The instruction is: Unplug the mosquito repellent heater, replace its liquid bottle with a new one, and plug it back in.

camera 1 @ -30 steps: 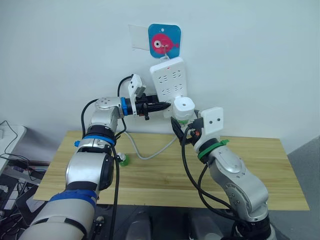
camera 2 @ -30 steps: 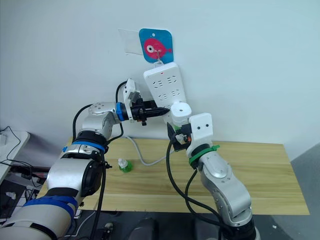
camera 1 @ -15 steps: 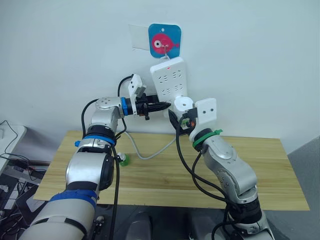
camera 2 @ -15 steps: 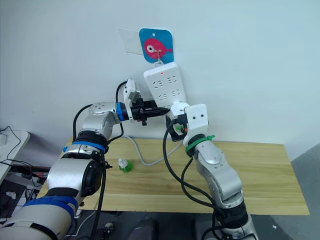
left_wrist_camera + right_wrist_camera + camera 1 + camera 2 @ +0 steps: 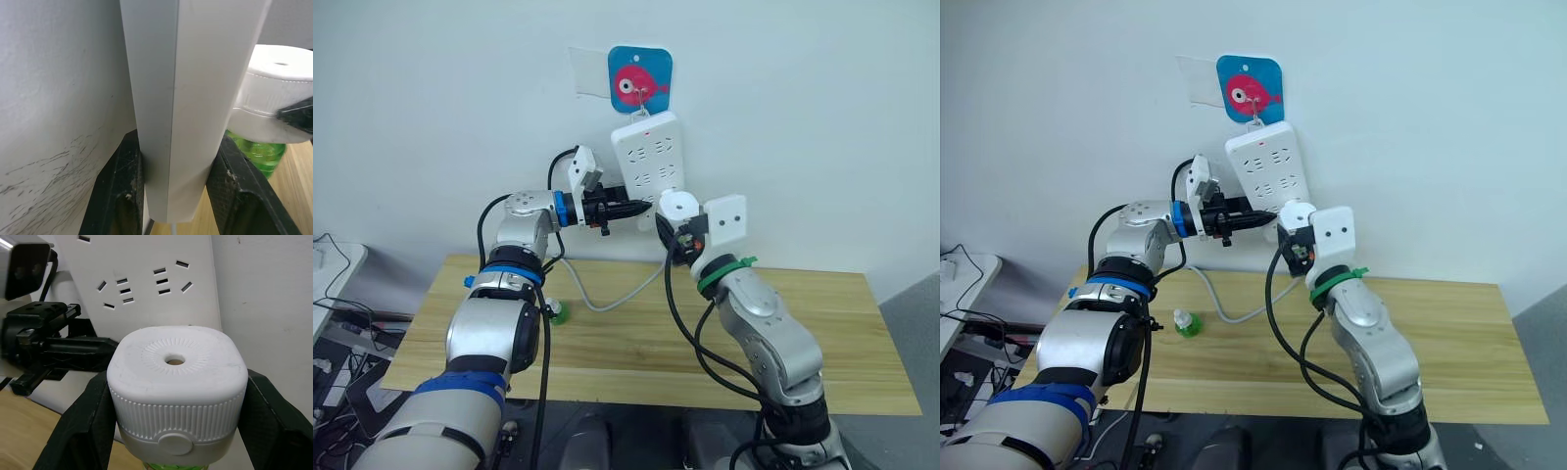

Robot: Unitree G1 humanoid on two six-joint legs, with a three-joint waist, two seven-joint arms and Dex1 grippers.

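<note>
right gripper (image 5: 174, 396) clamps mosquito repellent heater (image 5: 176, 382) by ribbed sides | left gripper (image 5: 173, 181) pinches power strip (image 5: 648, 166) beside it | heater likely light, rigid, smooth; hold ribs

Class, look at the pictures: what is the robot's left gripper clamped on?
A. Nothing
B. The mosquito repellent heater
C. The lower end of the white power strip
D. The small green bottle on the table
C: the left gripper has its fingers on either side of the power strip.
</note>
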